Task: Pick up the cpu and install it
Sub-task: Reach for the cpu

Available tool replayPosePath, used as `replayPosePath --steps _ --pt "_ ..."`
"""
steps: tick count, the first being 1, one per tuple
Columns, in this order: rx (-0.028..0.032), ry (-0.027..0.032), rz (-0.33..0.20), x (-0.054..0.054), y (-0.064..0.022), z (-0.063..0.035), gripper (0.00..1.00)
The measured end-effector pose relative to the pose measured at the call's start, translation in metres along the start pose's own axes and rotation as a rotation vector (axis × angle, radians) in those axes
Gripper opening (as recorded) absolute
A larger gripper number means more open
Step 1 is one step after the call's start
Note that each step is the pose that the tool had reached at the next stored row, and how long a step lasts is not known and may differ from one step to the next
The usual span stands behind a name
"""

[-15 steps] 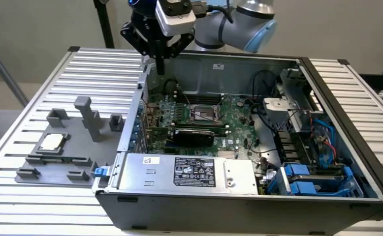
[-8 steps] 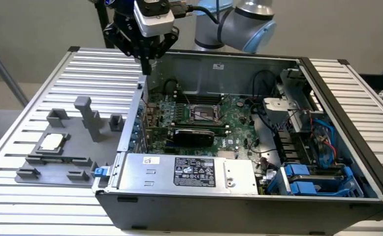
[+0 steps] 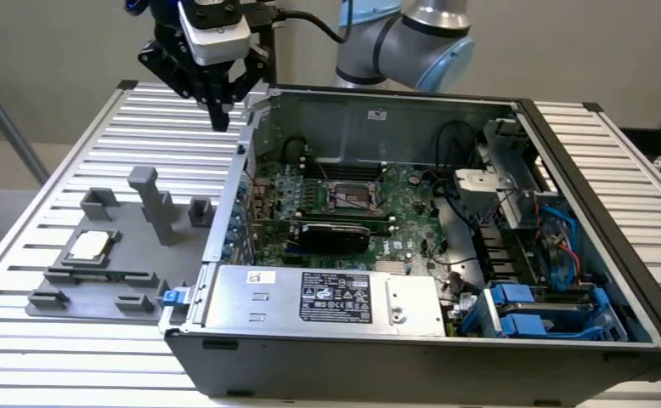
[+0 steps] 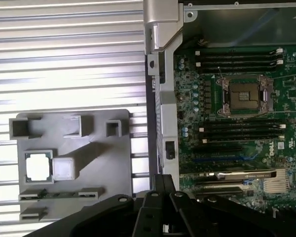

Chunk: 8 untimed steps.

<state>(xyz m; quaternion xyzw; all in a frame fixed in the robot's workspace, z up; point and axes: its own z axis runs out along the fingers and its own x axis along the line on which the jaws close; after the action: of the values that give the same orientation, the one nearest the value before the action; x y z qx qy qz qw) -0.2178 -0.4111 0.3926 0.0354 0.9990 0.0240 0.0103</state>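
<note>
The cpu is a flat silvery square lying in a recess of the grey fixture plate at the exterior view's left; the wrist view shows the cpu in its frame too. My gripper hangs high above the slatted table, beyond the fixture and beside the case's left wall, fingers shut with nothing between them. The black fingers converge to a point in the wrist view. Inside the open computer case, the motherboard socket, also seen as the socket, stands open and bare.
The computer case fills the exterior view's right, with a power supply at the front, cables and blue drive bays. A tall grey fixture post rises near the cpu. Slatted aluminium table surrounds the fixture.
</note>
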Motion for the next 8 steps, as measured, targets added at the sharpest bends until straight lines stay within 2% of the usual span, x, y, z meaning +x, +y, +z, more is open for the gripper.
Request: replayPosePath --steps 8 --pt "0.0021 -0.0001 0.000 0.036 -0.0046 -0.0002 0.11"
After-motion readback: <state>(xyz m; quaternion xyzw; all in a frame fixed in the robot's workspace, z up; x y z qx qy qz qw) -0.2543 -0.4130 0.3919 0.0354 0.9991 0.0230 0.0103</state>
